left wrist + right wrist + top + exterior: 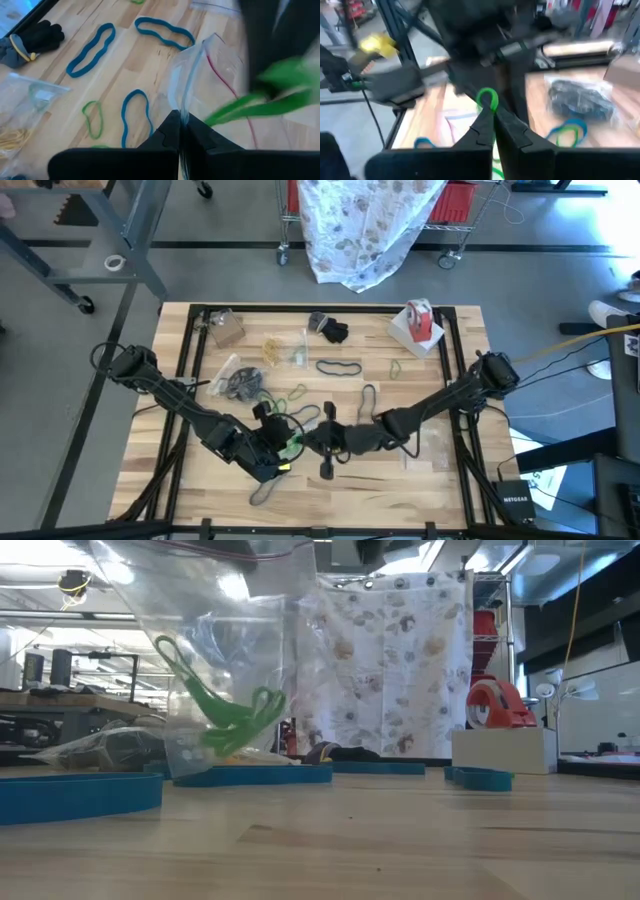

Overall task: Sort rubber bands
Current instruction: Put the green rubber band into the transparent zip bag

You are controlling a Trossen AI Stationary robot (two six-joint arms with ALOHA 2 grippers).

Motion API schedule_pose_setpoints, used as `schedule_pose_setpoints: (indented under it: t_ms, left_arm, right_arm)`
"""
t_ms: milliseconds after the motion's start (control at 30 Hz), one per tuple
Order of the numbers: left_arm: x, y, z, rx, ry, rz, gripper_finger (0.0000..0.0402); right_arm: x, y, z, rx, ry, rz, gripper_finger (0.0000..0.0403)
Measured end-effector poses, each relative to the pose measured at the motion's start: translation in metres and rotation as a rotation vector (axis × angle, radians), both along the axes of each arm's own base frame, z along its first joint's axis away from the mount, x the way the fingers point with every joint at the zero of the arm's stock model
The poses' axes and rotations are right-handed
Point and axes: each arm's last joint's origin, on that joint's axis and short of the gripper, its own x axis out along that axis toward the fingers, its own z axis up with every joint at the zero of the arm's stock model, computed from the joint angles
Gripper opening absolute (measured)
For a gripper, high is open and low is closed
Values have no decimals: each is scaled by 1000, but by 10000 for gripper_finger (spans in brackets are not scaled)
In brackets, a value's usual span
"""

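- I am looking down on a wooden table (420, 470) with both dark arms meeting near its front middle.
- My left gripper (180, 125) is clenching the edge of a clear bag (200, 75), holding it up off the table.
- In the low view, the bag (225, 670) is hanging upright with a green band (225, 715) drooping inside it.
- My right gripper (493, 117) is pinching a green band (487, 97) between its closed fingertips, just beside the left arm.
- Other rubber bands are lying loose on the table: two teal loops (91, 49) and (165, 31) are sitting behind the bag, a third teal loop (136, 117) is lying closer, and a small green loop (92, 118) is lying just beside it.
- A second bag (580, 97) holding dark bands is resting on the table's left part, with a teal and green band (568, 132) near it.
- A red-and-white tape roll (419, 320) is sitting near the far right corner.
- A dark glove (30, 40) is lying near the far edge.
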Motion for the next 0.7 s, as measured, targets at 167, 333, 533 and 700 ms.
schedule_pose_setpoints:
  t_ms: [167,333,533,700]
  left_arm:
    - [0,0,0,0,0,0,0]
    - [0,0,0,2,3,0,0]
    - [0,0,0,5,6,-2,0]
    - [-1,0,0,5,5,-3,0]
  right_arm:
    - [1,-10,-10,34,104,-8,64]
    - [-11,-8,5,-19,111,38,119]
    - [-48,-12,34,-38,208,-25,130]
    - [-87,-41,39,-29,423,-309,117]
